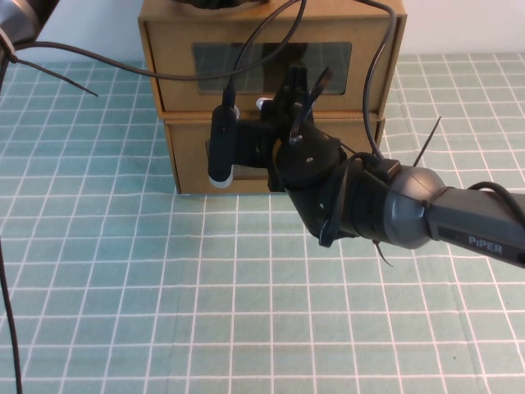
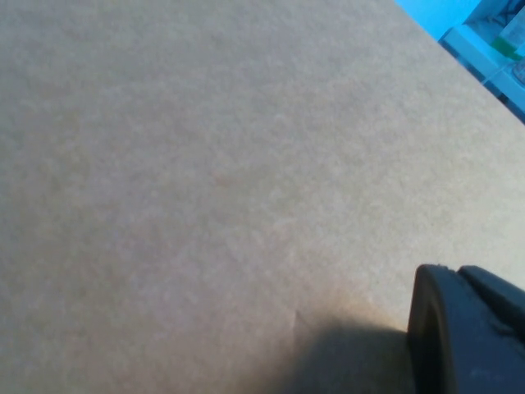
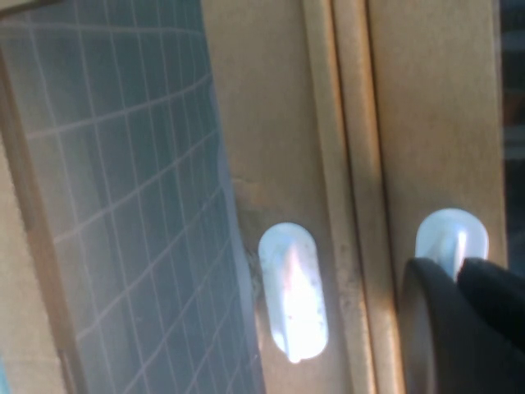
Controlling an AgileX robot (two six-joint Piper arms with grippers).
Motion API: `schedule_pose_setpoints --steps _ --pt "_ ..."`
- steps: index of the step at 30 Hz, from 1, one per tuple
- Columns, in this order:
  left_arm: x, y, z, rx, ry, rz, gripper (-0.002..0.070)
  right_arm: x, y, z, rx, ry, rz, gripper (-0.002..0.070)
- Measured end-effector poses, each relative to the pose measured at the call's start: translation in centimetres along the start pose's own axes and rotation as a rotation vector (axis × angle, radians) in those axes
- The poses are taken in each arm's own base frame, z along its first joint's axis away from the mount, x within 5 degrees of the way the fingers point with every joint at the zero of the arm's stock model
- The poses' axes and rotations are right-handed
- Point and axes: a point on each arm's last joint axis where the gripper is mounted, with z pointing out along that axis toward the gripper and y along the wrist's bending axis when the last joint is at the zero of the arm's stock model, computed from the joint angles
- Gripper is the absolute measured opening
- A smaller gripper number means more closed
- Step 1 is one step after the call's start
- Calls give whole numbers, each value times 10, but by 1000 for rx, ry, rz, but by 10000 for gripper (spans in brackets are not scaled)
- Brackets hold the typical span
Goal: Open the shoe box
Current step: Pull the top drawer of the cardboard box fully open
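Two brown cardboard shoe boxes with front windows stand stacked, the upper box (image 1: 271,33) on the lower box (image 1: 184,160). My right gripper (image 1: 289,97) reaches against their fronts near the seam. In the right wrist view the right gripper (image 3: 459,275) is shut on a white handle (image 3: 449,234) beside the seam. A second white handle (image 3: 293,291) on the neighbouring box is free; it is hidden behind the right arm in the high view (image 1: 262,103). My left gripper (image 2: 467,332) rests just over a plain cardboard surface (image 2: 205,164), with a shadow beneath it.
A green mat with a white grid (image 1: 164,287) covers the table in front of the boxes. Black cables (image 1: 238,66) loop across the upper box front. The right arm (image 1: 459,222) stretches in from the right.
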Motion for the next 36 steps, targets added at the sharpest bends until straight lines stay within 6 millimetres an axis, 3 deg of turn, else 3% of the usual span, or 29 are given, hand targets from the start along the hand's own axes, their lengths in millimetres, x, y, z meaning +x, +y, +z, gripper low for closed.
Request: schedule_pose_setpoints --steps 23,30,36 --pt "2 1 -1 -17 24 -18 -4 -28 18 -28 59 88 -3 6" --pt "1 2 -1 -18 25 -20 -4 -26 19 -46 32 75 -9 5" --pt "2 1 -1 -17 26 -24 -4 -24 35 -73 -23 47 -46 5"
